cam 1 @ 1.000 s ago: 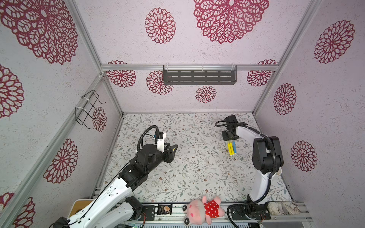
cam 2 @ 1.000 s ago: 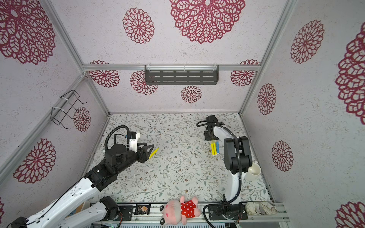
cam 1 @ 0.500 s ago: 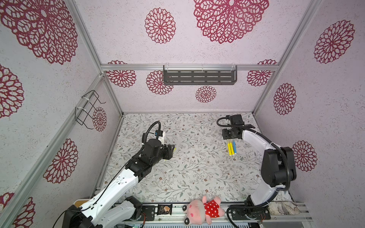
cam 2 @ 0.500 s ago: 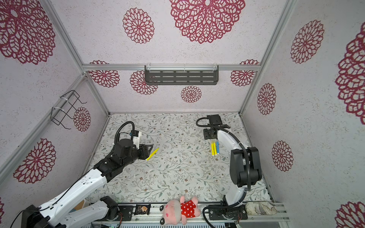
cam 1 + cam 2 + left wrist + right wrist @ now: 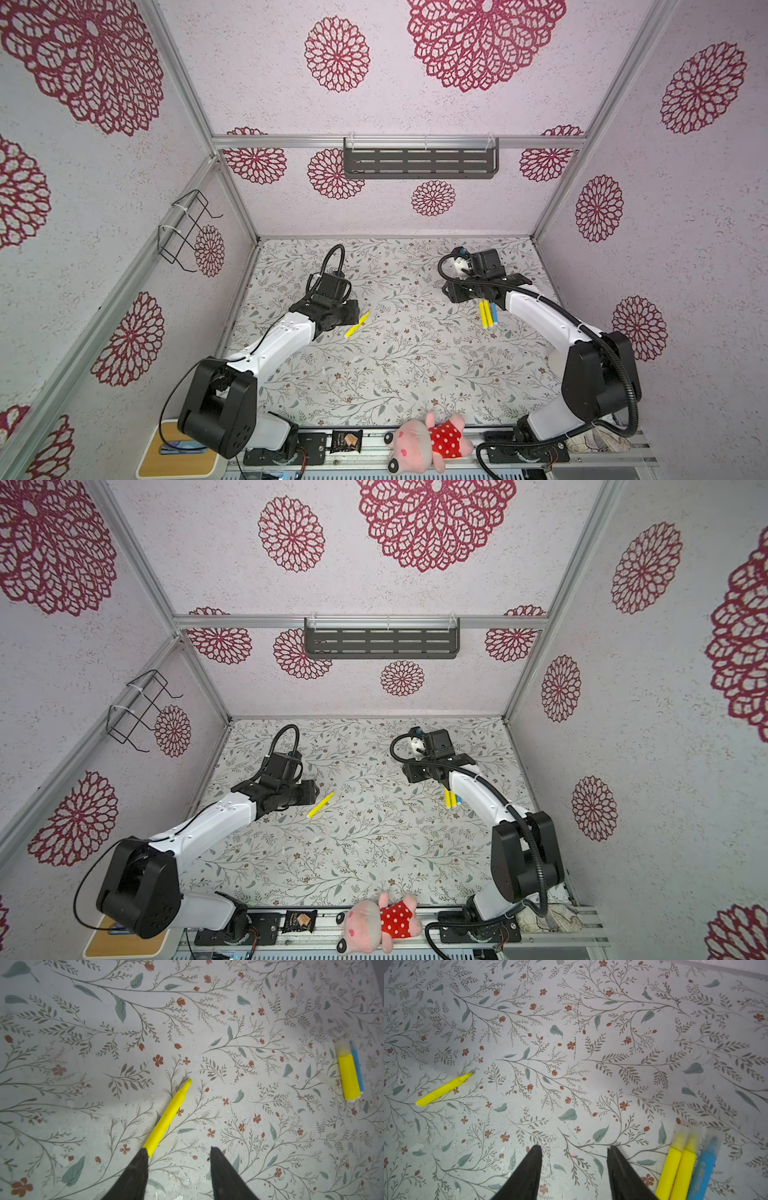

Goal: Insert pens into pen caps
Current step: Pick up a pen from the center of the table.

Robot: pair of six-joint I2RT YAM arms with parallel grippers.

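An uncapped yellow pen (image 5: 357, 325) (image 5: 321, 805) lies on the floral cover left of the middle. My left gripper (image 5: 178, 1149) (image 5: 351, 312) is open and empty, and the pen's (image 5: 168, 1115) blunt end lies well below the fingertips. Two yellow pens (image 5: 681, 1167) and a blue pen (image 5: 702, 1176) lie side by side at the right, with translucent pen caps (image 5: 681, 1134) on their tips. My right gripper (image 5: 574, 1146) (image 5: 453, 293) is open and empty just beside them. A pale shape (image 5: 325, 1080) beside them may be a loose cap.
A pink plush pig (image 5: 428, 440) and a snack packet (image 5: 347, 441) sit on the front rail. A wire rack (image 5: 187, 232) hangs on the left wall and a dark shelf (image 5: 419, 162) on the back wall. Walls close in three sides.
My left gripper has come down lower over the cover, and my right gripper has risen. My right gripper has shifted left, off the three capped pens. The lone yellow pen now shows beside my left gripper.
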